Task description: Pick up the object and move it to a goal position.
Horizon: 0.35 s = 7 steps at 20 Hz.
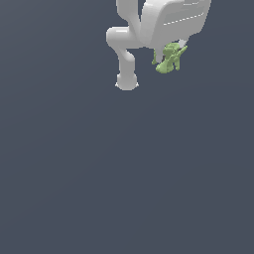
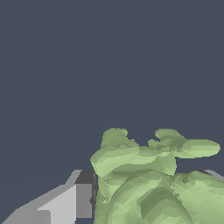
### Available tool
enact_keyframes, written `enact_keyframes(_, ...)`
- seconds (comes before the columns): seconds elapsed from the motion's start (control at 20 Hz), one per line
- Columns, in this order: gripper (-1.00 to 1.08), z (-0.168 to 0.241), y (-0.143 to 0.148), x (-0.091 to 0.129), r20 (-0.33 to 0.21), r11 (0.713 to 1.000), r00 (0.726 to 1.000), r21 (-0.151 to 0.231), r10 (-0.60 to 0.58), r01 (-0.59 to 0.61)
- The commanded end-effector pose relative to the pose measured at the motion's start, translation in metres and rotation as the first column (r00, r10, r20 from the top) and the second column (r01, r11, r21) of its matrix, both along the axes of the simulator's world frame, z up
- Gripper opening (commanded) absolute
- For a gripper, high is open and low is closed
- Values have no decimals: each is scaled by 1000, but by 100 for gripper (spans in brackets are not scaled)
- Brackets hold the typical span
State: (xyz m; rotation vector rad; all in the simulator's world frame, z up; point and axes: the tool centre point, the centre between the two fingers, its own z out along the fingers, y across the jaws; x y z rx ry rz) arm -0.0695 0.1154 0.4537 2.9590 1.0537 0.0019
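The object [image 1: 169, 58] is a small light-green, lumpy, spiky-edged thing hanging under the white hand near the top of the exterior view. My gripper [image 1: 171, 53] is shut on it, and most of the fingers are hidden by the hand's body and by the object. In the wrist view the object [image 2: 153, 183] fills the space close to the camera, pressed against one grey finger [image 2: 81, 199]. A sliver of the other finger [image 2: 214, 174] shows past the object's far side.
The arm's white links and round base [image 1: 126, 82] stand to the exterior view's left of the hand. A plain dark grey-blue floor [image 1: 124, 173] spreads under everything. No goal marker shows in either view.
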Motion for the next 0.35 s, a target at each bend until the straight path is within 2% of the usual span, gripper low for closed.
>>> enact_keyframes(0.0, -100, 10, 2, -2, -1, 1000, 1000, 0, 0, 0)
enact_keyframes(0.3, -100, 19, 3, -4, -1, 1000, 1000, 0, -1, 1)
